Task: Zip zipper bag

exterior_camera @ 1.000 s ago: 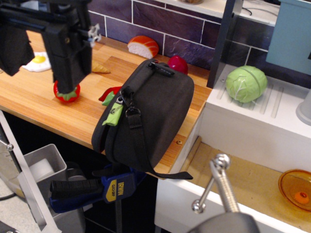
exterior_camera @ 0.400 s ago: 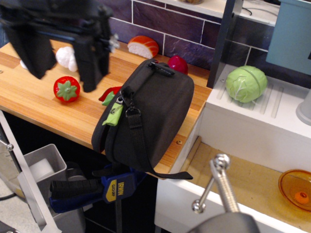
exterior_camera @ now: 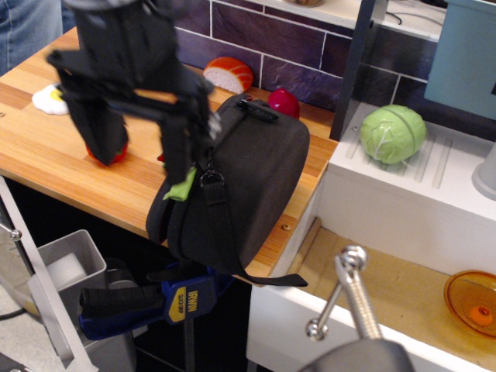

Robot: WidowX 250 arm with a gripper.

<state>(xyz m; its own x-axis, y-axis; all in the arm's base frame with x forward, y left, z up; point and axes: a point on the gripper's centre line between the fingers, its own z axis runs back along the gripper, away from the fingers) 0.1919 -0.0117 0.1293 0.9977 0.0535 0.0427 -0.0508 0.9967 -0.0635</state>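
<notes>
The zipper bag (exterior_camera: 252,174) is a large black fabric case standing on its edge at the front of the wooden counter (exterior_camera: 46,167), overhanging it slightly. Its top handle (exterior_camera: 257,110) faces up and its black strap (exterior_camera: 221,225) hangs down the front. The lime-green pull tab (exterior_camera: 183,186) hangs at the bag's left upper corner. My black gripper (exterior_camera: 141,151) is open, left of the bag. Its right finger (exterior_camera: 177,147) is just above the pull tab and against the bag's left edge. Its left finger (exterior_camera: 102,128) is over the counter. It holds nothing.
A toy tomato (exterior_camera: 116,157) is partly hidden behind the left finger. A fried egg (exterior_camera: 48,99), a salmon sushi piece (exterior_camera: 229,74) and a red toy (exterior_camera: 284,102) lie on the counter. A cabbage (exterior_camera: 393,133) sits on the white sink unit, an orange bowl (exterior_camera: 473,301) in the basin. A blue clamp (exterior_camera: 155,302) is below the counter edge.
My gripper has moved right and down from the counter's left part to the bag's left edge, by the green pull tab. The bag has not moved.
</notes>
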